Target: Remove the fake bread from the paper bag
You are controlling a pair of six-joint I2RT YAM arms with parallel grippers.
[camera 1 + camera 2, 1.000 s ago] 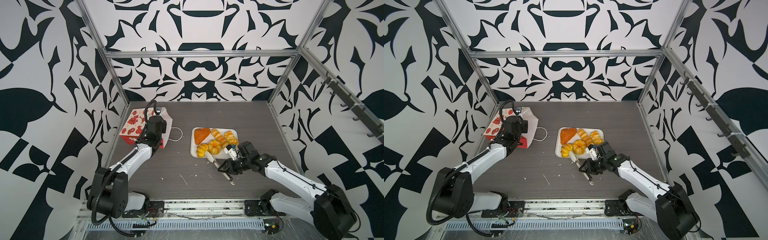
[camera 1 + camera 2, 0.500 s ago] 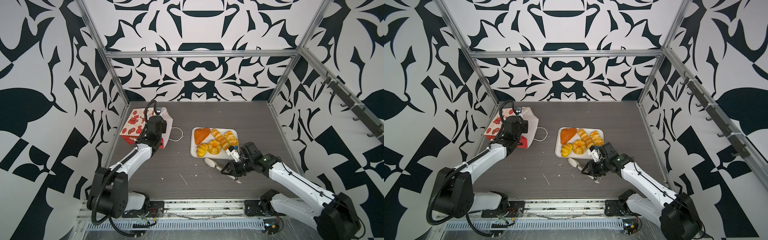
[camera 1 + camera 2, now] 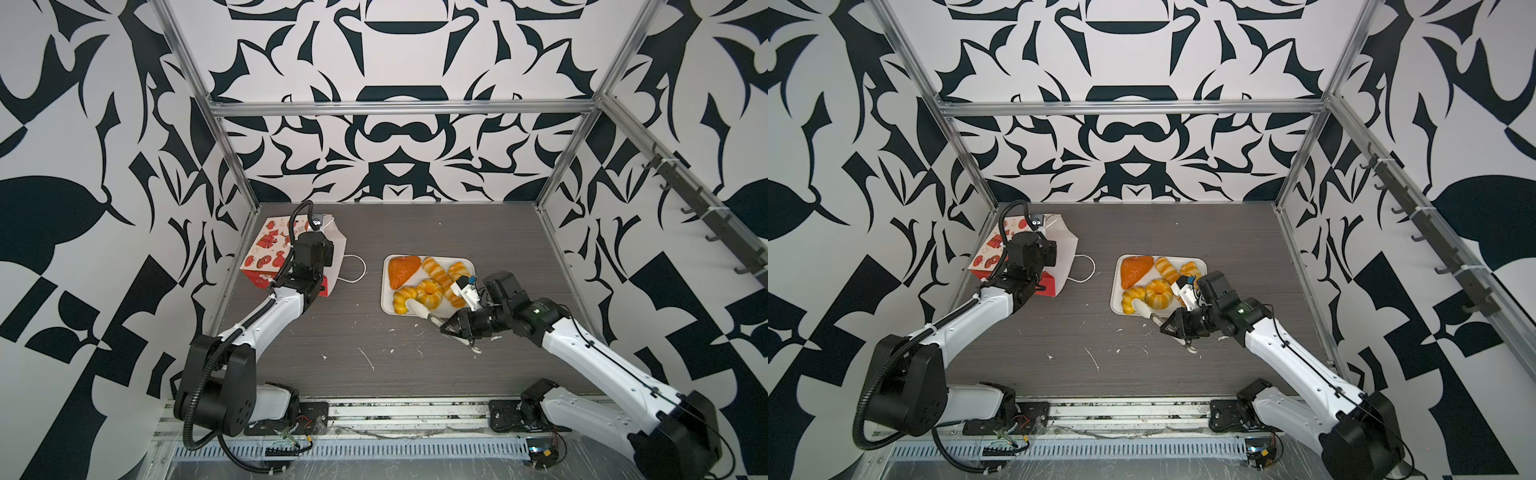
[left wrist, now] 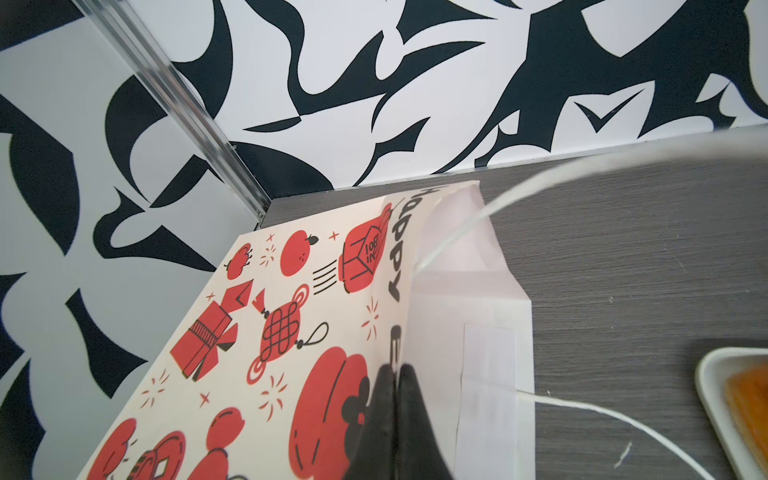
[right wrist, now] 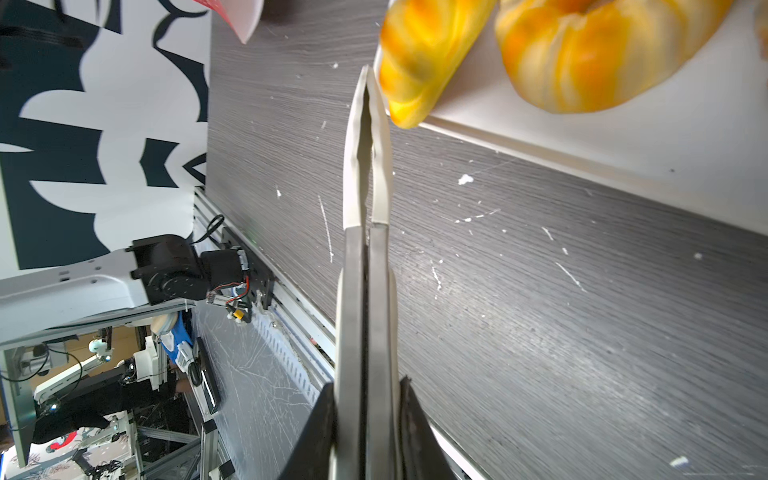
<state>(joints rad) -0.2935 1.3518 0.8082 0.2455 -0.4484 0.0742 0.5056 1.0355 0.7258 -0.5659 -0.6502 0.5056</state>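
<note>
The paper bag lies on its side at the back left, its white-lined mouth facing the tray. My left gripper is shut on the bag's rim. Several pieces of fake bread lie on the white tray: an orange triangle, a twist, a ring bun and a striped roll. My right gripper is shut on metal tongs. Their white tips are closed and are beside the yellow twist at the tray's front left corner. The bag's inside is hidden.
The bag's white cord handle loops over the table between bag and tray. White crumbs and scuffs dot the dark wood tabletop. Patterned walls close in the left, back and right, and a metal rail runs along the front.
The tongs' arms, spread a second ago, have come together in my right gripper, which shifted only slightly. The left arm and the bag have not moved.
</note>
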